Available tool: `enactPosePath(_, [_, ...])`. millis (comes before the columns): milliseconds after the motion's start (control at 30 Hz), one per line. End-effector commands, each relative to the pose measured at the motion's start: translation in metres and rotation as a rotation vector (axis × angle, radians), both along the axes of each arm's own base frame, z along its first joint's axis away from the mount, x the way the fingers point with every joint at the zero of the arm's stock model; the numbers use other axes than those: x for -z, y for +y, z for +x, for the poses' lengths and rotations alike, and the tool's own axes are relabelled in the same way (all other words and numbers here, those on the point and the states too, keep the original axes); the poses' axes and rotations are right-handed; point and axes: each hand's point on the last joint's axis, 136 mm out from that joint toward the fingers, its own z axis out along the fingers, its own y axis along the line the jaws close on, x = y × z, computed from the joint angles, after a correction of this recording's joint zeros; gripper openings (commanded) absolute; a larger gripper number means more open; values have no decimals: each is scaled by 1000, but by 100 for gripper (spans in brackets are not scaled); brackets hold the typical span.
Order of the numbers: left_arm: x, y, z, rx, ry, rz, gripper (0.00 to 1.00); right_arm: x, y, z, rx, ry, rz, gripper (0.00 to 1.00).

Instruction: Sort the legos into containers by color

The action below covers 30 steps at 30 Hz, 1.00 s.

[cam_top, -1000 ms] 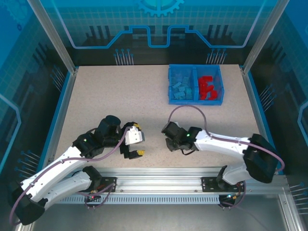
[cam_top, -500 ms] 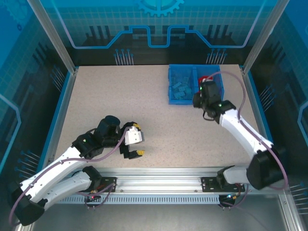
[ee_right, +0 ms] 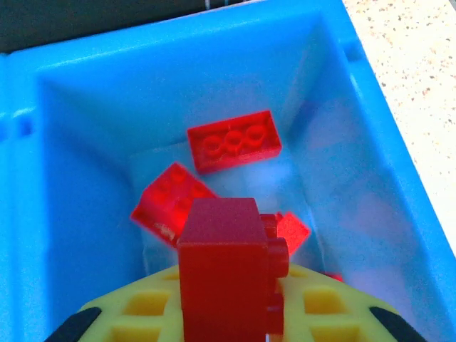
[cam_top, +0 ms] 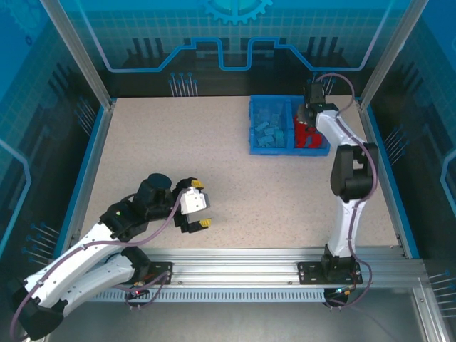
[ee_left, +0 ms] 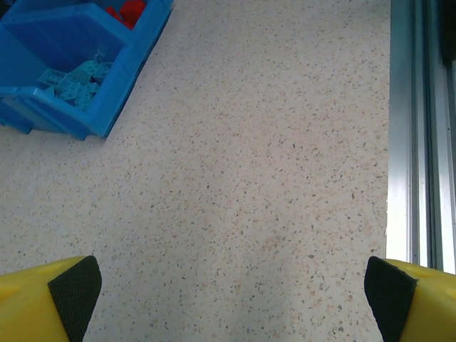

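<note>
At the lower left of the overhead view, the left gripper (cam_top: 201,204) is held high over the speckled table (cam_top: 178,142), close to the metal rail (cam_top: 235,271) along the bottom edge. Its yellow-tipped jaws are spread wide with nothing between them; its wrist camera shows the left gripper (ee_left: 231,292) as two black pads (ee_left: 75,285) at the bottom corners, bare table between.

At the upper right of the overhead view sits the blue bin (cam_top: 271,151), split by a divider (cam_top: 291,125). Its left compartment holds the light blue legos (cam_top: 267,132), and its right compartment holds the loose red legos (cam_top: 311,139).

The right arm stretches up the frame, so the right gripper (cam_top: 308,114) hangs above the right compartment. In its wrist view, the right gripper (ee_right: 235,320) is clamped on a red lego (ee_right: 224,271), held upright above the loose red legos (ee_right: 234,141) on the compartment floor.
</note>
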Motion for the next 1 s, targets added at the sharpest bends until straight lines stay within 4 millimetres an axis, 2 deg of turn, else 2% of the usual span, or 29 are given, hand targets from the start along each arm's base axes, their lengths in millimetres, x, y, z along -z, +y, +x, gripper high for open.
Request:
enactPosePath(0, [6,2,5,-15,-18,23,99,5,-27,5,64,69,-66,21])
enactPosePath(133, [9,7,14,-67,-27,38,99,-1,-23,9,51,87,-50,39])
enactPosePath(267, [3,13,19,-118,-13,63,99,-11,-15,-4,32,70,5,44])
enactPosePath(433, [-44,15,47,-355,56,-91,99,-27,1,-37,-21,34,88,47])
enactPosePath(533, [-54,29,75,-605,96,-214,99,-43,13,-71,-58,-24,134,52])
enactPosePath(667, [-34,61,106,-864,3,-223,99,-59,18,-131,-106,-152,101,68])
enactPosePath(767, [-10,86,125,-976,-83,-181,99,-52,15,-173,-134,-208,50,73])
enactPosePath(833, [9,103,134,-1025,-110,-148,99,-39,13,-196,-155,-253,13,76])
enactPosePath(900, [27,120,141,-1066,-133,-132,99,-31,16,-208,-218,-337,-38,77])
enactPosePath(967, [40,139,145,-1122,-144,-144,99,-22,16,-216,-229,-420,-95,83])
